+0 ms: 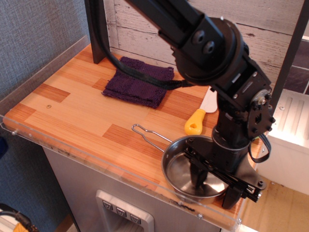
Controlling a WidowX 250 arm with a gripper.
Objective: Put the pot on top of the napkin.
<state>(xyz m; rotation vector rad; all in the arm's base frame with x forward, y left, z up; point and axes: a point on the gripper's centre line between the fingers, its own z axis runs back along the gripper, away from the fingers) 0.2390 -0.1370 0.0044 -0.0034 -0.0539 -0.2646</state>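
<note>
Pot sits at front-right corner of the wooden bench, close to the clear acrylic edge strip. Its wire loop handle points back-left, raised above the wood.

Hand is down at the pot's right side, jaws apart: one finger inside the bowl, the other finger outside the rim, so the rim wall runs between them. Can't tell if pads actually touch the metal (inner finger reads dark against the shiny floor, contact not resolvable). Not clamped as far as I can see.

Napkin, dark purple terry, folded, lies at bench rear, well apart from pot, w/ a black cable hanging in the air above it. Black post stands just left of it.

Knife w/ yellow handle + white blade lies betw. napkin and pot, blade partly hidden behind the arm. Handle end is near pot's back rim, not touching.

Pot is on bare wood, not on napkin.
</note>
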